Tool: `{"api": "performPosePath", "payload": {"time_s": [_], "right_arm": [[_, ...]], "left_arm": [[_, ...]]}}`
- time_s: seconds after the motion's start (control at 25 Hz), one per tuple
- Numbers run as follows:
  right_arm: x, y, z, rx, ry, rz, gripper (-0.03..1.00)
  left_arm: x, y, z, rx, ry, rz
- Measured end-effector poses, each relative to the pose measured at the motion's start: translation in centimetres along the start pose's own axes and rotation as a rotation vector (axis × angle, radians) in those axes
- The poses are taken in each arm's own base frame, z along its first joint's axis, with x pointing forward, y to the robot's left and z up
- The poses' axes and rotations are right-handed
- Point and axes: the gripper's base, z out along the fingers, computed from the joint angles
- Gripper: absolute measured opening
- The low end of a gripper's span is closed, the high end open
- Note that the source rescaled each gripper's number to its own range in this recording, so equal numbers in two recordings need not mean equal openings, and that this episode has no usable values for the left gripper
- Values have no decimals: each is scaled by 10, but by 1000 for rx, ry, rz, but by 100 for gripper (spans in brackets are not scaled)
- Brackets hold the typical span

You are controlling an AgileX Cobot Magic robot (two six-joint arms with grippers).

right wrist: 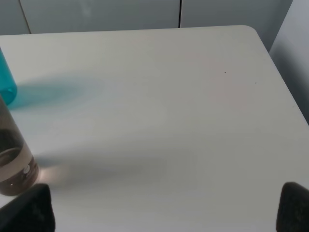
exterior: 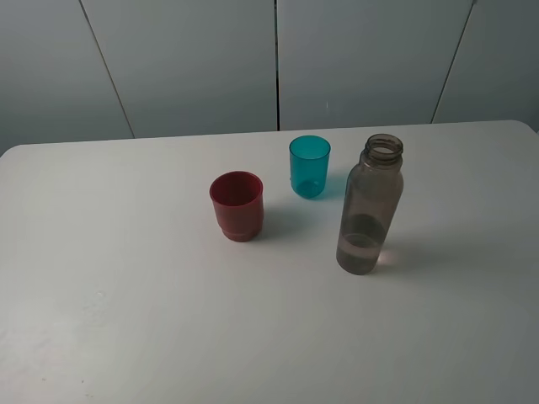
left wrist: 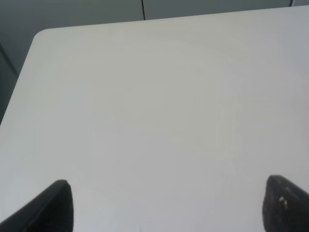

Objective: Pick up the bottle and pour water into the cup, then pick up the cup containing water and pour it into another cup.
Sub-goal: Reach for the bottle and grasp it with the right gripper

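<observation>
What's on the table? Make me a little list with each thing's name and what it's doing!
bottle: upright, no cap, a little water at the bottom
teal cup: upright, standing apart from the bottle
red cup: upright, beside the teal cup, not touching
table: white
left tool: open, holding nothing
right tool: open, holding nothing

— What's the surface?
— A plain white table [exterior: 126,320] with rounded corners.
— What stands on it?
— Three things, all upright. A tall smoky bottle [exterior: 370,206], uncapped, has a little water at its bottom. A teal cup [exterior: 309,167] stands near the bottle, behind it and to its left. A red cup [exterior: 237,205] stands further to the bottle's left.
— Anything touching?
— No, each stands apart from the others.
</observation>
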Motion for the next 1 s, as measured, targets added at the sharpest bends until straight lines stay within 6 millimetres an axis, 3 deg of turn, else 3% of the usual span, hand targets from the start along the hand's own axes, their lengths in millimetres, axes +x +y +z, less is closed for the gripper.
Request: {"api": "performPosePath", "payload": {"time_s": [1.0], "right_arm": [[0, 0, 0, 0, 0, 0, 100]], "left_arm": [[0, 0, 0, 0, 0, 0]]}}
